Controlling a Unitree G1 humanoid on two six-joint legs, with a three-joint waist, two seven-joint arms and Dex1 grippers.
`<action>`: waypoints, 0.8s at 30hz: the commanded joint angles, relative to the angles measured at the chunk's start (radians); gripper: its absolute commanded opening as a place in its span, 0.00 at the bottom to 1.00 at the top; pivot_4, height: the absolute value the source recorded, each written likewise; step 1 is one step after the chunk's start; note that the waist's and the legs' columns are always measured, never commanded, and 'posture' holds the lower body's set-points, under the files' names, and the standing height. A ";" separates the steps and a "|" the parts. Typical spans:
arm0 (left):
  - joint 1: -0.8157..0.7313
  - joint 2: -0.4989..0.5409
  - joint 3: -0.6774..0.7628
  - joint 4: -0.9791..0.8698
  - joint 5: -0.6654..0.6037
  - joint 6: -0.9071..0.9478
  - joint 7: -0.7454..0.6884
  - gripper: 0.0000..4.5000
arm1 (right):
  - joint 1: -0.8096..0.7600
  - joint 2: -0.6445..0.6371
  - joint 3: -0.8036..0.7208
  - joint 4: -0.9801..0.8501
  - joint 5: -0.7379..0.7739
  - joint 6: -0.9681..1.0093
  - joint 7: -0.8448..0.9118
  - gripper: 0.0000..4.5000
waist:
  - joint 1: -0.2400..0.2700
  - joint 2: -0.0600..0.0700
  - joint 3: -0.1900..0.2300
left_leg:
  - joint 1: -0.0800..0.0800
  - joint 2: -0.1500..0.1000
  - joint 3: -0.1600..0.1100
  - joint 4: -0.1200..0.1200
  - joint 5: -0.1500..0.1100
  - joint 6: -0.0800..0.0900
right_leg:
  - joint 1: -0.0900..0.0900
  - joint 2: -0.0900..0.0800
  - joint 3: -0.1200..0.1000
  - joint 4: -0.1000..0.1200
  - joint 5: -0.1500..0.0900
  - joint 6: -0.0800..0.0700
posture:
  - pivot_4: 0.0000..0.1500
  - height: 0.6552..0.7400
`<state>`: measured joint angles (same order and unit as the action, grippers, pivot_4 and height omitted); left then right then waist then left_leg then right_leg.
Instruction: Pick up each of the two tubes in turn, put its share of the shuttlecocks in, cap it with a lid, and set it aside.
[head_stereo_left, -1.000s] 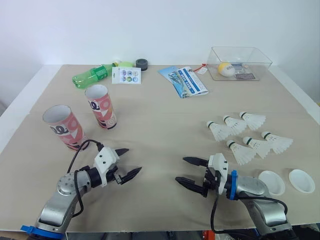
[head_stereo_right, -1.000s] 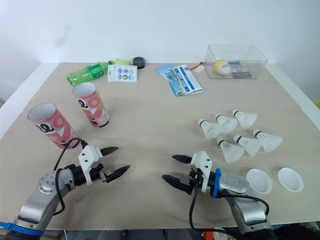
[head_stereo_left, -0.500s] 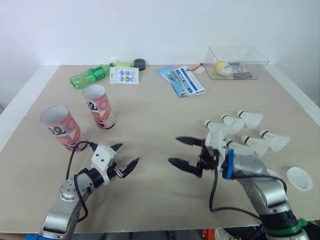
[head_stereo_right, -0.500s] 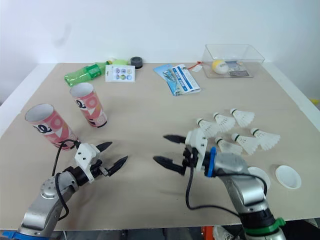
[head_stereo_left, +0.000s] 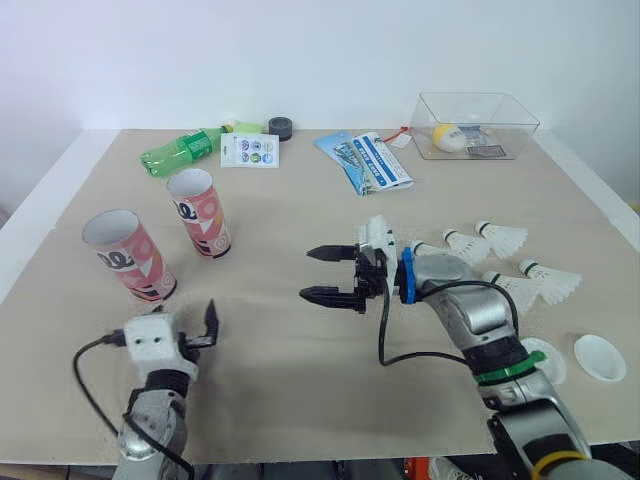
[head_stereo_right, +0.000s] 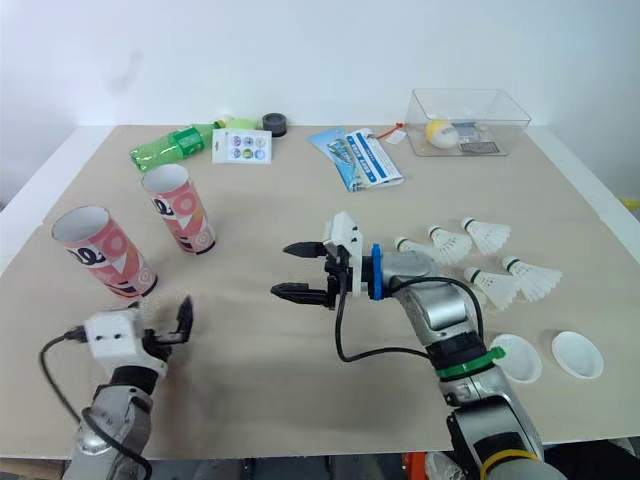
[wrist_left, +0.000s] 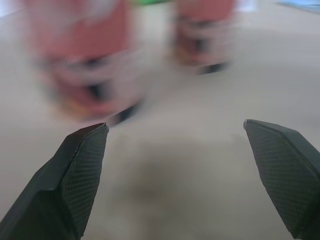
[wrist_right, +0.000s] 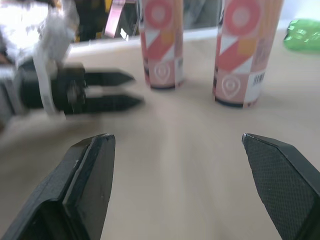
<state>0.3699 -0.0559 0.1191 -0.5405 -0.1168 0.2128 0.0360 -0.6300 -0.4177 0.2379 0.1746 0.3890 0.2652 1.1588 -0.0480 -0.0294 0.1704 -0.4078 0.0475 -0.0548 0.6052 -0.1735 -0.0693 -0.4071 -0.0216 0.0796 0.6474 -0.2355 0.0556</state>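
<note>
Over mid-table, our right gripper, newly swung toward the two pink printed cardboard tubes, gapes empty like our left gripper, so the first pickup looks imminent.

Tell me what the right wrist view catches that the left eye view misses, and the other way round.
Extra in the right wrist view: a barcode low on one tube, seen from table height. Extra in the left eye view: the shuttlecocks, two white lids, the clear box and a leaflet. Shared: both pink tubes, the green bottle, the left end effector and the open right end effector.
</note>
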 joint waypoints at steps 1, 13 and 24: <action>0.016 -0.017 0.014 -0.043 -0.002 -0.035 0.025 1.00 | -0.040 0.022 -0.019 0.017 0.000 -0.042 0.034 0.97 | 0.000 0.000 0.000 | 0.000 0.000 0.000 0.000 0.000 0.000 | 0.000 0.000 0.000 0.000 0.000 0.000 | 1.00 1.00; -0.113 0.123 0.173 0.124 -0.110 -0.038 -0.073 1.00 | -0.035 0.049 -0.022 0.032 -0.022 -0.074 0.042 0.97 | -0.001 0.000 0.000 | 0.000 0.000 0.000 0.000 0.000 0.000 | -0.001 0.000 0.000 0.000 0.000 0.000 | 1.00 1.00; -0.269 0.257 0.247 0.333 -0.203 -0.038 -0.193 1.00 | -0.002 0.034 -0.038 -0.023 -0.032 -0.071 0.012 0.97 | 0.000 0.000 0.000 | 0.000 0.000 0.000 -0.001 0.000 0.000 | 0.000 0.001 0.000 0.000 0.000 0.000 | 1.00 1.00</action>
<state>0.1074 0.1878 0.3413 -0.2209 -0.3008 0.1926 -0.1463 -0.6329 -0.3777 0.2295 0.1980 0.3531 0.2029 1.1755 -0.0481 -0.0296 0.1706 -0.4078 0.0480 -0.0552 0.6046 -0.1735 -0.0695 -0.4074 -0.0209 0.0792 0.6477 -0.2354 0.0555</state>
